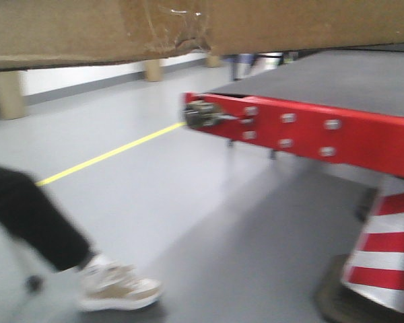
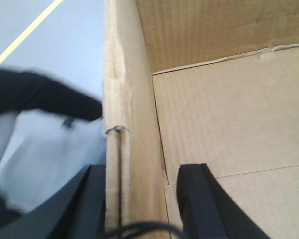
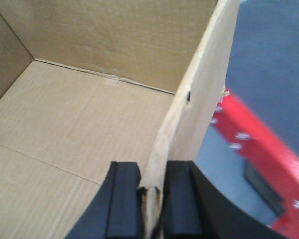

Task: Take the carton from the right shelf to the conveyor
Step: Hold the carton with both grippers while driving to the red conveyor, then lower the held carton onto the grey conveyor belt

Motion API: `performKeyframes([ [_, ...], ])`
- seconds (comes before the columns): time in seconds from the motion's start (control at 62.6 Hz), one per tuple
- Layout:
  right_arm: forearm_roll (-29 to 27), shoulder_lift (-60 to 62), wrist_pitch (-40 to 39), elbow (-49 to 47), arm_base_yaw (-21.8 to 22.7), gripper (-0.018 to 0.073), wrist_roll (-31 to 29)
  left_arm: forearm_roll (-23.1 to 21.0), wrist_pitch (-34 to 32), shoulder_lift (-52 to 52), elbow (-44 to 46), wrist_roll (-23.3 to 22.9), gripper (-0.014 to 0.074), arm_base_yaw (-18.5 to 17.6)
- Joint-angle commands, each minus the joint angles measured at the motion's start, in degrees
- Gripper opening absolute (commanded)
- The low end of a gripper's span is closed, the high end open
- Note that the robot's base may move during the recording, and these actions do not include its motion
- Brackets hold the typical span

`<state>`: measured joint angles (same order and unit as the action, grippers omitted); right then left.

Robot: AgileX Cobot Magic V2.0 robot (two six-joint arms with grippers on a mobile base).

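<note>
- The carton hung across the top of the front view, clear of the floor. It was near the conveyor, whose red front edge sat lower and to the right. None of it seemed to rest on the belt yet.
- The left gripper had a finger on either side of the left wall, pinching the cardboard. The right gripper nipped the right wall the same way, fingers close against the board.
- The step looked to me like carrying the box over the belt. Both arms would need to travel level and together, since thin walls pinched at the rim could buckle or tear.
- Its underside ought to clear the red edge before being lowered flat.
- A bystander's shoe was planted on the floor close by, which was worth minding.
- The box was plain brown corrugated board, open-topped and empty. It had fold creases across its floor, a dented left wall, and crinkled clear tape over a ragged seam.
</note>
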<state>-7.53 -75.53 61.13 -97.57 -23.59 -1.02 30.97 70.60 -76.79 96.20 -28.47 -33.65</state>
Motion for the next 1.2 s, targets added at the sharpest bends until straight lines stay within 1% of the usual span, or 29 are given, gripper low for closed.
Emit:
performKeyframes([
  [0.0, -1.22, 0.75, -2.85, -0.48, -0.1, -0.0067, -1.09, 2.86, -1.31, 0.5, 0.04, 1.82, -0.0016, -0.43],
  [0.447, -1.22, 0.75, -2.85, -0.48, -0.1, -0.0067, -1.09, 4.86, -1.31, 0.5, 0.04, 1.82, -0.0016, -0.43],
  [0.671, -1.22, 0.75, -2.85, -0.48, -0.1, -0.0067, -1.09, 7.44, -1.31, 0.5, 0.04, 1.82, -0.0016, -0.43],
  [1.182, -1.22, 0.75, -2.85, -0.48, -0.1, -0.0067, -1.09, 7.44, -1.31, 0.5, 0.04, 1.82, -0.0016, -0.43],
])
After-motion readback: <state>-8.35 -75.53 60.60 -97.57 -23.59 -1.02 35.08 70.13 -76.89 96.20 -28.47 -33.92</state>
